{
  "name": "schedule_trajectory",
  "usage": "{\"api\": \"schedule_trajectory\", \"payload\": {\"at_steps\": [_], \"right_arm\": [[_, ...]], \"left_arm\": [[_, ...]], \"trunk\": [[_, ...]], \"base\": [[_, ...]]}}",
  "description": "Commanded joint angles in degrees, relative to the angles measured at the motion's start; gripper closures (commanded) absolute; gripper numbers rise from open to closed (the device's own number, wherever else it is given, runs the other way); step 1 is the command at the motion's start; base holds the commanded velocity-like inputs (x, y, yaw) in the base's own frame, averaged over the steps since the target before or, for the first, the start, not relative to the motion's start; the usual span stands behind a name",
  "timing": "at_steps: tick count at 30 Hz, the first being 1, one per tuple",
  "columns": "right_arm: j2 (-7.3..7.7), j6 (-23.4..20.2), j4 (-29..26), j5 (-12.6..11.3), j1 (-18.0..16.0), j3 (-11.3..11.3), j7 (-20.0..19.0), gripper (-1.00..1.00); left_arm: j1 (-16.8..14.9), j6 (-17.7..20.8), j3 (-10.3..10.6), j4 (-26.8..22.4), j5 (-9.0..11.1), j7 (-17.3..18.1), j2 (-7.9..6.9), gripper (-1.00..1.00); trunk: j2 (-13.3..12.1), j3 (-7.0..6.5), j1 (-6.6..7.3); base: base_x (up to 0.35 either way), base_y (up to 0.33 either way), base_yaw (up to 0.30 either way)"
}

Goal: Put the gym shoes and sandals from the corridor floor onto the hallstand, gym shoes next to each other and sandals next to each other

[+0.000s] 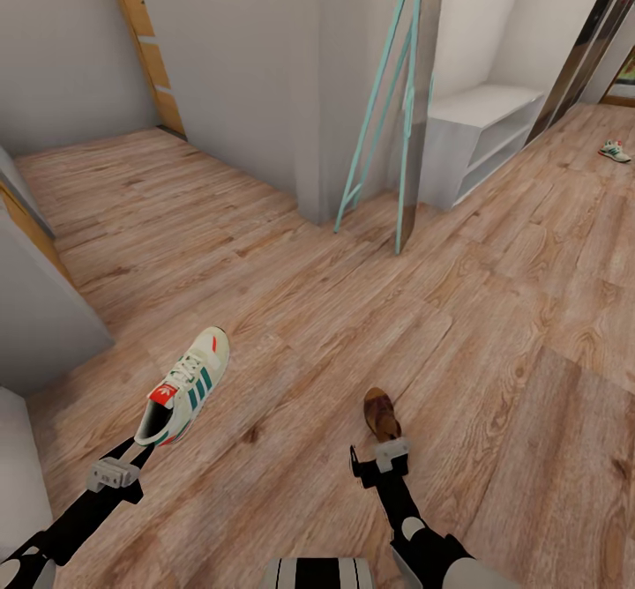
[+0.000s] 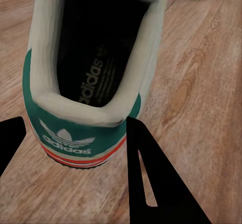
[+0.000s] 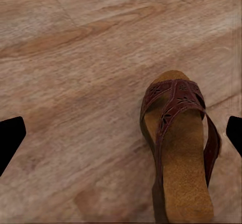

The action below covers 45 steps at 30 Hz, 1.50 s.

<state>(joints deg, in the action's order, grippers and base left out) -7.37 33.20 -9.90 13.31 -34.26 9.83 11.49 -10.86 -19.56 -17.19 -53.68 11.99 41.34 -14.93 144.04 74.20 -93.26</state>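
Note:
One gym shoe (image 1: 186, 384) is cream with green stripes, and its heel sits in my left gripper (image 1: 141, 455), which is shut on it above the corridor floor (image 1: 291, 324). In the left wrist view the green heel of the gym shoe (image 2: 80, 133) fills the gap between the dark fingers (image 2: 151, 183). A brown sandal (image 1: 381, 413) lies on the planks just ahead of my right gripper (image 1: 381, 450). That gripper (image 3: 123, 126) is open wide, with the sandal (image 3: 179, 148) below it, nearer one finger. The second gym shoe (image 1: 615, 151) lies far right. The hallstand (image 1: 481, 126) stands at the back.
A teal ladder-like frame (image 1: 388, 104) leans by a wall corner (image 1: 309, 86) in front of the hallstand. Grey furniture (image 1: 35, 307) juts in at the left. Open wood floor stretches from me toward the hallstand.

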Motion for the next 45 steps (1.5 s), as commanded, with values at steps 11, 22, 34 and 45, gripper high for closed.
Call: {"api": "schedule_trajectory", "payload": {"at_steps": [11,22,34,45], "right_arm": [[3.82,0.0,0.0,0.0,-0.3,-4.8,-3.7,-1.00],[5.45,0.1,0.0,-0.1,-0.4,-10.5,-8.5,-1.00],[5.64,0.1,0.0,0.0,-0.5,-11.6,-9.1,-1.00],[5.31,0.1,-1.7,-0.2,-1.8,-14.2,-9.1,-1.00]], "left_arm": [[0.0,0.1,0.0,0.1,0.4,0.6,-0.01,1.00],[0.0,0.1,0.0,0.1,0.5,0.8,-0.01,1.00],[0.0,0.2,0.0,0.1,0.6,1.1,-0.01,1.00],[0.0,0.3,0.0,0.1,0.6,1.2,-0.01,1.00]], "trunk": [[0.0,0.04,0.01],[0.0,0.04,0.01],[0.0,0.04,0.01],[0.0,0.04,0.01]], "base": [[-0.006,0.007,0.000],[-0.001,0.001,0.000],[0.000,0.000,0.000],[0.000,0.000,0.000]]}}
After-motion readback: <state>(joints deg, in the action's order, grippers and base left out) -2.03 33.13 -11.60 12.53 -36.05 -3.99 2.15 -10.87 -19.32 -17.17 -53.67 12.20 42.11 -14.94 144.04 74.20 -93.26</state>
